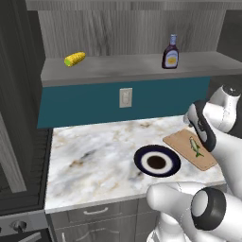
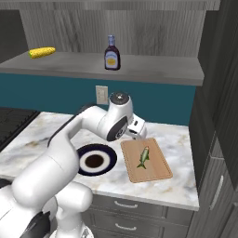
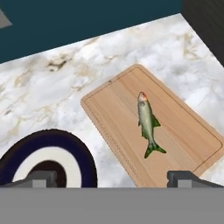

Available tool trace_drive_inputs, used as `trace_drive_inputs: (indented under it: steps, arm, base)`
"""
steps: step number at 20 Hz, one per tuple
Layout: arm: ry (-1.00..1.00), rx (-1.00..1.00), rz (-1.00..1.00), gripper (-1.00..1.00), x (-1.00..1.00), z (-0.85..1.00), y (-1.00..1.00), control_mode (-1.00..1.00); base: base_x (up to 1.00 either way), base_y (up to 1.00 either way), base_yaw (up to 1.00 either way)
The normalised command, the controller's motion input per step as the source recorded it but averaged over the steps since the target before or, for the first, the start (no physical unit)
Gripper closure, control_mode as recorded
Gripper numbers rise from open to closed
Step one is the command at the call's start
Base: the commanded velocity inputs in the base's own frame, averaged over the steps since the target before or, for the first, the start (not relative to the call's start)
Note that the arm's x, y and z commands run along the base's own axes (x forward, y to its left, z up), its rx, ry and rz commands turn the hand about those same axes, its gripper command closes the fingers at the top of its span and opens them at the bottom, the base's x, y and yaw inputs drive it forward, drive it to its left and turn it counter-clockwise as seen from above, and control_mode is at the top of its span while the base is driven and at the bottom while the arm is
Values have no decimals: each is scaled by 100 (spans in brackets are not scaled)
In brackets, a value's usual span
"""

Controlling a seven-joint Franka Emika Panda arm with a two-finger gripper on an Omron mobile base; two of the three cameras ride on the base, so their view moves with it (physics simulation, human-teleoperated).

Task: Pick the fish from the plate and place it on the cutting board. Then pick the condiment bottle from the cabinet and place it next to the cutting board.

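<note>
Pale wood carries the fish (image 3: 148,124), which is seen lying flat near the middle of the board (image 3: 183,118), head toward the teal wall strip (image 1: 94,101) and tail toward the counter's front edge. No writing can be read anywhere: the orange-yellow label on the bottle (image 2: 111,54) is too small to make out, and the board and plate (image 1: 142,153) are unmarked.

The bottle is seen upright on the grey shelf (image 2: 153,69), well apart from a corn cob (image 1: 74,59) lying at the shelf's far left end. A white wall outlet (image 1: 125,98) is set in the teal strip below. The plate is placed on the marble counter (image 1: 90,156) just beside the board's left edge, its dark centre bare. In the left base view the robot's own arm is seen across the board's right side; in the right base view the gripper is seen at the board's far edge.

The gripper (image 3: 113,178) is held above the counter with its fingers spread wide and nothing between them. One fingertip (image 3: 41,178) is seen over the plate, the other over the board's near end, with the fish lying clear of both, ahead of the hand and nearer its board-side finger.
</note>
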Motion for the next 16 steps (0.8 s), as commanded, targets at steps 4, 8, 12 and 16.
trace_drive_inputs:
  steps: [4,8,12,16]
  arm:
    - [0,15,-8,-100,-14,9,8,-100]
    - [0,18,-9,-100,-15,7,5,-100]
    - [0,20,-11,-100,-15,3,3,-100]
    - [0,21,-13,-100,-12,0,7,-100]
  base:
    - [0,0,0]
    - [0,0,0]
    - [0,0,0]
    - [0,0,0]
